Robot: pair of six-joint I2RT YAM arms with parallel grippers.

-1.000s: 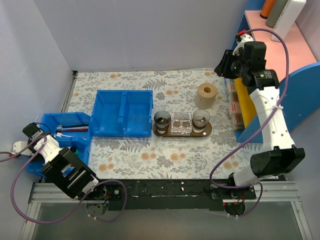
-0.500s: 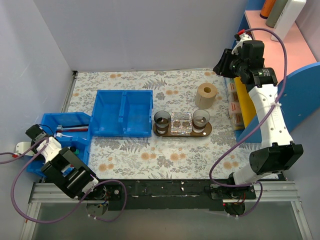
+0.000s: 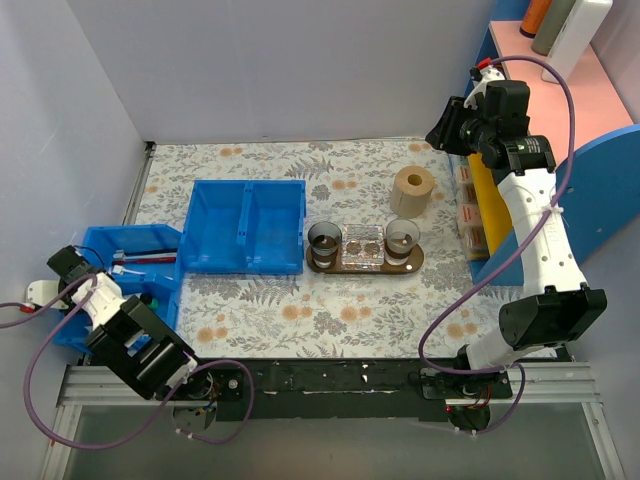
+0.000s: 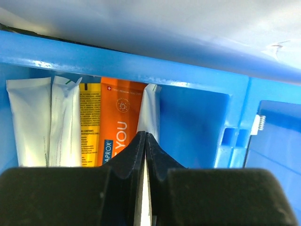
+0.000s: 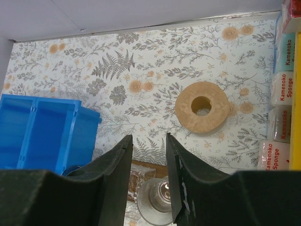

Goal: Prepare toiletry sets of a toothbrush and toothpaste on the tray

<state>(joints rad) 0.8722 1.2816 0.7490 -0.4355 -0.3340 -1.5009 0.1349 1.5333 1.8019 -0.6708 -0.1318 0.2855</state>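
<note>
the left fingers (image 4: 146, 137) are pressed together, tips down inside the low blue bin (image 3: 100, 243) at the lower left of the overhead view; a thin white sliver shows between them, and i cannot tell whether it is gripped

in the left wrist view, flat tubes lie side by side against the bin's far wall: two white tubes (image 4: 29, 120) on the left, then the toothpaste (image 4: 89, 120), yellow with small print, then an orange tube (image 4: 120, 117), then another white tube (image 4: 151, 110) whose lower part runs behind the fingertips

the toothpaste lies just left of the closed tips, apart from them

the tray (image 3: 417, 260) sits mid-frame on the floral desk (image 3: 300, 310), well apart from that bin, carrying two dark cups (image 3: 324, 240) at its ends and a clear box (image 3: 362, 246) between them

a larger blue bin with two compartments (image 3: 245, 225) stands just left of the tray

the right fingers (image 5: 148, 179) are spread with nothing between them, held high at the upper right of the overhead view, above the desk

the right wrist view looks down on a tan roll (image 5: 202, 106) standing on end, with sponge packs (image 5: 282, 89) stacked along the frame's right edge
</note>
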